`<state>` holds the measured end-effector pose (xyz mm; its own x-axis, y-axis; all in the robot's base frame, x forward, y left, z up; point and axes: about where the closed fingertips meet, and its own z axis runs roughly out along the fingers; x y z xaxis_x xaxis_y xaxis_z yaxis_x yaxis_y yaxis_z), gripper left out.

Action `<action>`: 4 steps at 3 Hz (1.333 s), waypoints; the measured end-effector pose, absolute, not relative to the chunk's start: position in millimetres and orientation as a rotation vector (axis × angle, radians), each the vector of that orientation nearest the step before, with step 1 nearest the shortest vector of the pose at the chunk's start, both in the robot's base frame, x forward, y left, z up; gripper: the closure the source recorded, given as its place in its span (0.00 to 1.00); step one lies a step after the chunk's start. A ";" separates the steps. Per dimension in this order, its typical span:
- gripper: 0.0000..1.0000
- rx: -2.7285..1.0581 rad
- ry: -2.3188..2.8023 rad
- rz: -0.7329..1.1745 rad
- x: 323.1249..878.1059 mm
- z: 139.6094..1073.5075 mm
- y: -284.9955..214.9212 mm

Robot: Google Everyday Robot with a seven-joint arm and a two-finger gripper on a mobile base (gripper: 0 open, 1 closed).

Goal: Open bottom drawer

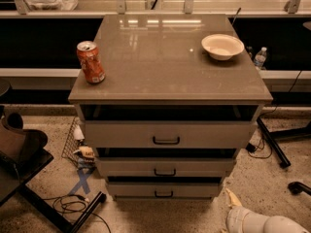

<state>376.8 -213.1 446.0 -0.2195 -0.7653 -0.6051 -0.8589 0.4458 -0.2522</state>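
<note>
The pincer is hovering at four o'clock from the bottom drawer, near its right corner; wide or narrow, I cannot tell.

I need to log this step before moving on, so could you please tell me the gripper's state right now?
Gripper: open or closed cannot be told; it is low, right of the bottom drawer, not on its handle.
</note>
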 end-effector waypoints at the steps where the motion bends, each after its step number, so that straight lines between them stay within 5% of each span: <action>1: 0.00 -1.397 2.007 0.217 394.9 419.3 -207.1; 4: 0.00 -1.549 1.922 0.168 472.9 299.7 -231.1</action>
